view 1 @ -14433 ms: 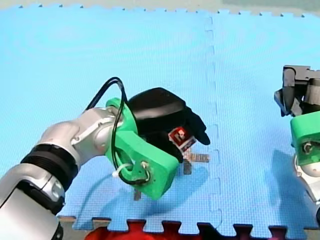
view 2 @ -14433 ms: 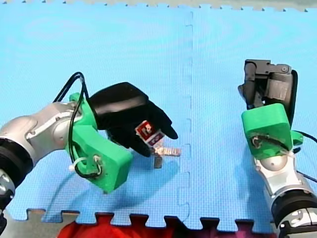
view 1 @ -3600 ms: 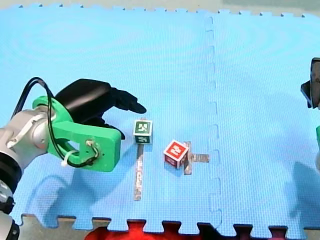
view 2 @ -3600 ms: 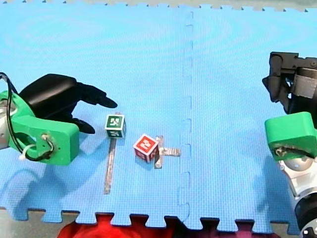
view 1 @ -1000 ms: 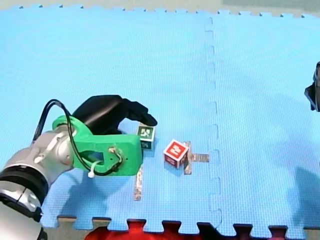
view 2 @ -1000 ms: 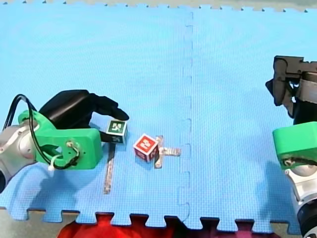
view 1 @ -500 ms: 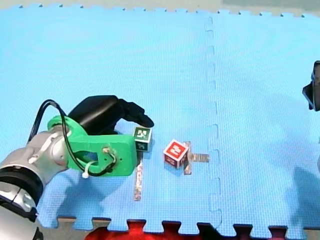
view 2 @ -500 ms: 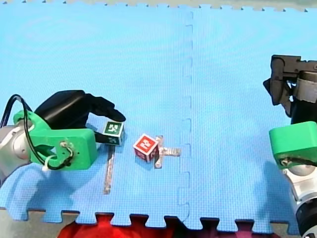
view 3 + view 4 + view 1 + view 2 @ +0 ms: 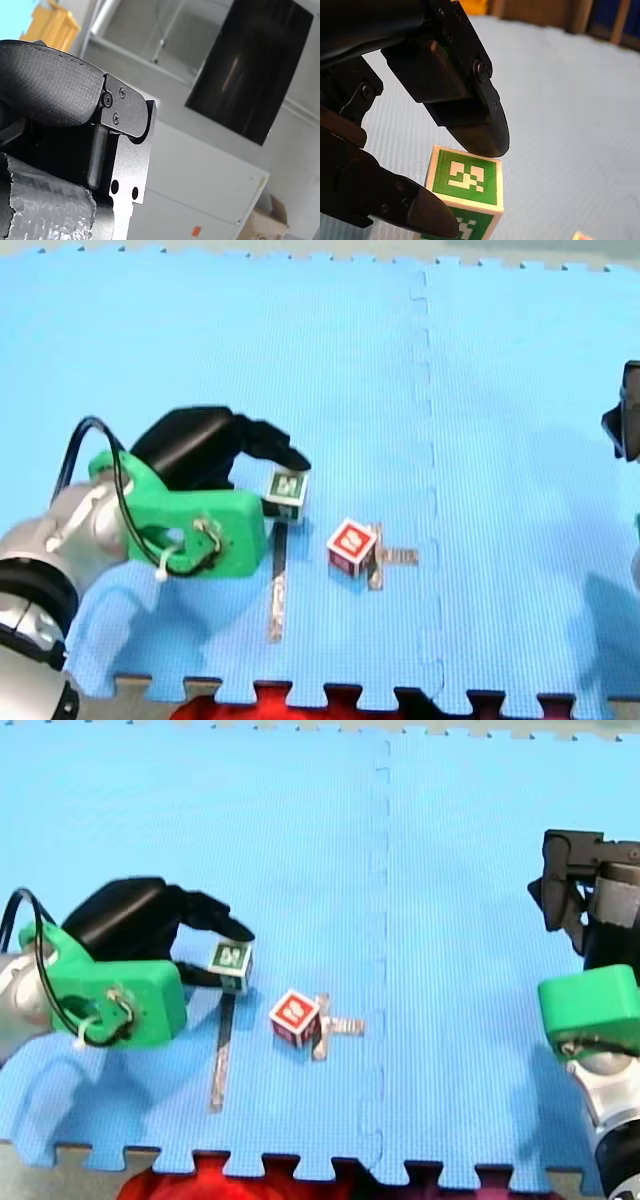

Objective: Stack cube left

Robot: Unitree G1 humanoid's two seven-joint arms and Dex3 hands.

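Foam mat [image 9: 330, 360] is lit brightly and evenly from overhead. Soft shadows are thrown beneath the left arm [image 9: 55, 535] and near the mat's right edge. A faint sheen is caught on the left hand [image 9: 140, 925], closed around the green cube [image 9: 229, 960].

Looks like a robotics lab or test room. The work surface is interlocking blue foam mat [image 9: 500, 390] with tape strips [image 9: 275, 590] stuck on it, plus a green cube [image 9: 287, 488] and a red cube [image 9: 352, 545] bearing printed tag markers. The first wrist view shows a plain room with a white cabinet [image 9: 200, 175], a dark wall panel [image 9: 250, 65] and a cardboard box [image 9: 260, 225].
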